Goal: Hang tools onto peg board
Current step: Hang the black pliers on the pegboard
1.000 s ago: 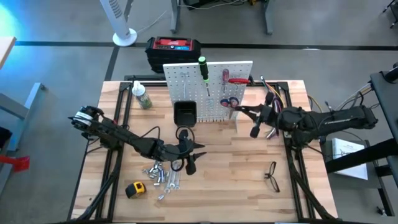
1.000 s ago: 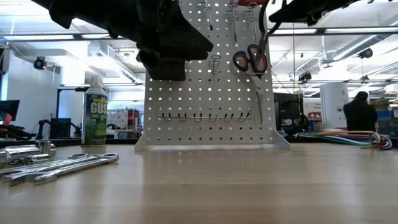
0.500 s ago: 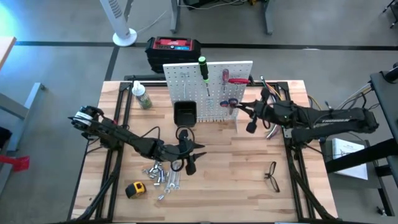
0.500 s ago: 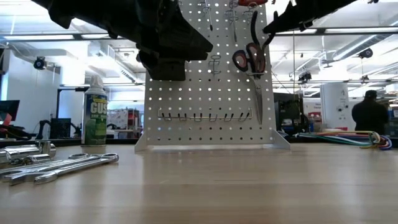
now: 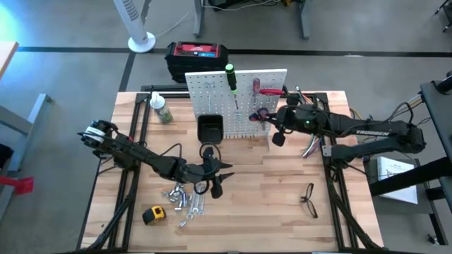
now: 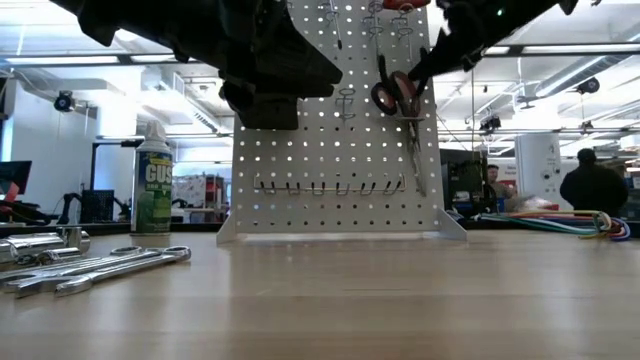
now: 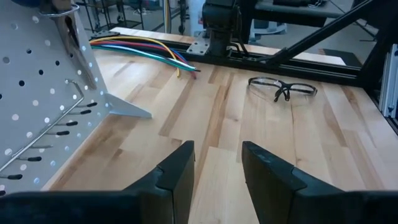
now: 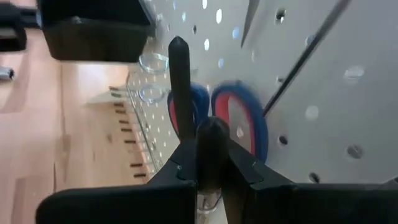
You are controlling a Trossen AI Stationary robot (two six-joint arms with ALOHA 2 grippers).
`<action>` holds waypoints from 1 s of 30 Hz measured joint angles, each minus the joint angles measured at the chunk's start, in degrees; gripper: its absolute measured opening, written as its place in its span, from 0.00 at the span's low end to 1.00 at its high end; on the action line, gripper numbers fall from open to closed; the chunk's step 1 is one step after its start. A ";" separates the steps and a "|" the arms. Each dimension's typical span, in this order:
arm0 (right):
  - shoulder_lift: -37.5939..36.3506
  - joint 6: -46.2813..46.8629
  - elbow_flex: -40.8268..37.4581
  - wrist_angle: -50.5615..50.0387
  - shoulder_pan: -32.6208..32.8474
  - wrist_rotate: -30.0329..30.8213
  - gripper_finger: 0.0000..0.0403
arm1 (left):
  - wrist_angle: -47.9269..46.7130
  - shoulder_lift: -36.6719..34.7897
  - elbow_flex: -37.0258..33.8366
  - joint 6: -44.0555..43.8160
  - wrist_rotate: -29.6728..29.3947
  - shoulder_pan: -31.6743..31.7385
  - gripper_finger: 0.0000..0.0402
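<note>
From above, the peg board (image 5: pixel 236 102) stands upright at the far middle of the wooden surface (image 5: pixel 282 212), with a green-handled screwdriver (image 5: pixel 231 76) and a red-handled screwdriver (image 5: pixel 267 91) hanging on it, and a small black bin (image 5: pixel 210 128) on its front. The right hand (image 5: pixel 277 129) is up against the board's right side, right at the scissors (image 5: pixel 261 115) hanging there. The left hand (image 5: pixel 215 173) hovers mid-surface, just beyond a heap of silver wrenches (image 5: pixel 185 200). A yellow tape measure (image 5: pixel 153 214) sits near-left, black-framed glasses (image 5: pixel 308 200) near-right. A green-labelled bottle (image 5: pixel 161 109) stands far-left, and a red-and-black box (image 5: pixel 198 56) sits on the floor behind.

Down at surface level, the scissors (image 6: pixel 400 95) hang on the board (image 6: pixel 340 190), blades pointing down, with the right arm's dark shape touching their handles. Wrenches (image 6: pixel 100 265) lie at the left, the bottle (image 6: pixel 154 190) behind them.

Over to the left wrist: the fingers (image 7: pixel 176 177) stand parted, nothing between them; the glasses (image 7: pixel 283 87) lie ahead on the wood.

Right wrist now: the fingers (image 8: pixel 179 93) are clenched together, empty, their tip pressed close beside the scissors' red-and-blue handle loops (image 8: pixel 239 121).
</note>
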 joint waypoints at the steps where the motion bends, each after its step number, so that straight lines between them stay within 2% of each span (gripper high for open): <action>1: 0.38 0.09 -0.01 0.03 0.00 0.11 0.04 | -0.06 0.00 0.00 -0.02 0.00 0.00 0.31; 7: 1.89 0.86 0.01 0.68 -0.07 0.44 0.05 | -0.80 0.00 0.00 -0.04 0.02 0.00 0.31; 15: -1.11 1.29 -0.01 -0.86 -0.04 1.27 0.32 | -1.31 0.00 -0.04 -0.26 0.07 0.00 0.31; 20: -4.81 1.31 -0.01 -1.30 -0.04 1.64 0.43 | -1.33 0.00 -0.04 -0.28 0.07 0.00 0.31; 24: -7.76 2.56 -0.01 -1.34 -0.02 6.22 0.45 | -1.31 0.00 -0.04 -0.50 0.07 0.00 0.31; 30: -7.92 1.31 -0.03 -4.76 0.00 7.69 0.40 | -1.23 0.00 -0.04 -0.48 0.09 0.00 0.31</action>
